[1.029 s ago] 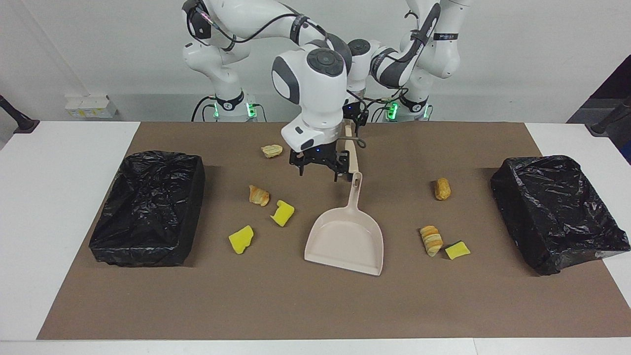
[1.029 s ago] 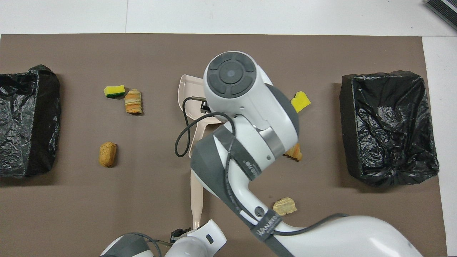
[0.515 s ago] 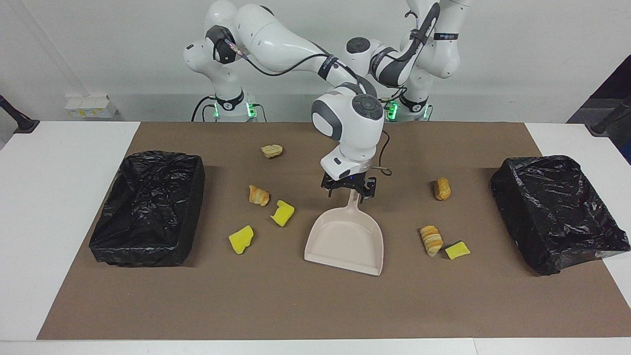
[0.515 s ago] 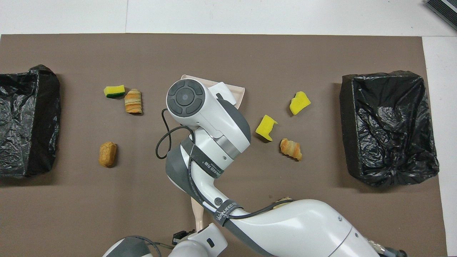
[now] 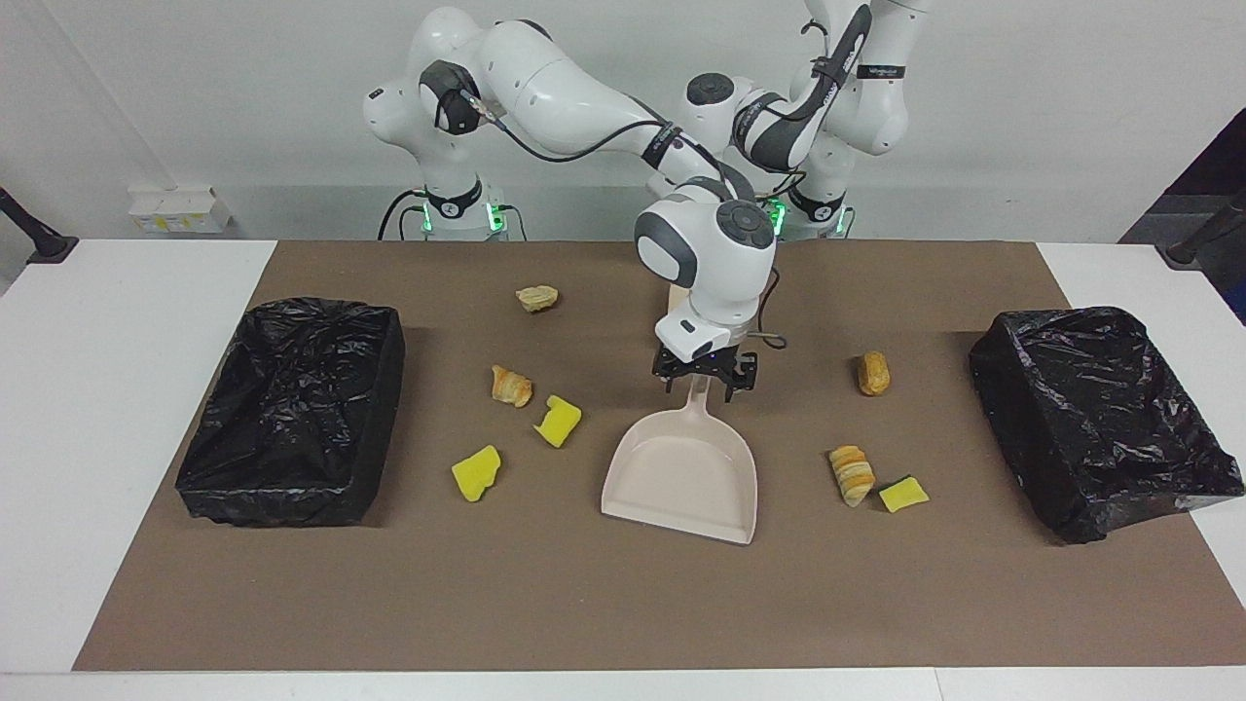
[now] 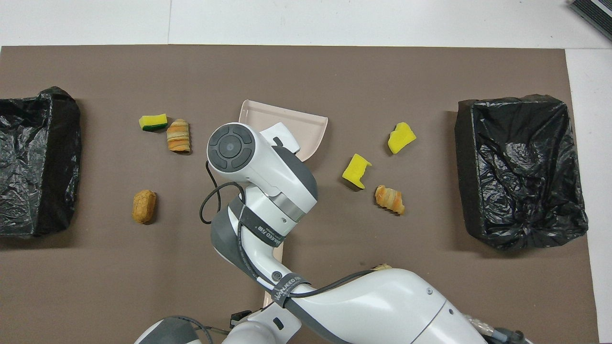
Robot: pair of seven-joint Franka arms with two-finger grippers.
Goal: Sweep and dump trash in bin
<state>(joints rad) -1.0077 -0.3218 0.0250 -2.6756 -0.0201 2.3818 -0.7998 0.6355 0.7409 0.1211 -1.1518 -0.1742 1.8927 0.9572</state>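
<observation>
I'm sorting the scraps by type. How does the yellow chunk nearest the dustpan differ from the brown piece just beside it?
The yellow chunk is bright, blocky and notched like sponge; the brown piece is golden, rounded and ridged like pastry. The brown piece lies nearer to the robots. Both are small and lie loose on the mat, unswept.

right gripper (image 5: 704, 382) low, spread; left gripper closed

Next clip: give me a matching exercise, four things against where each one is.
1. beige plastic dustpan
2. pale crumbly bread chunk
3. yellow-and-green sponge wedge
4. right gripper

a. beside a striped pastry roll
b. over the dustpan's handle, fingers open
c. lying flat, open edge pointing away from the robots
d. nearest the robots of all the trash

Pairs: 1-c, 2-d, 3-a, 4-b
</observation>
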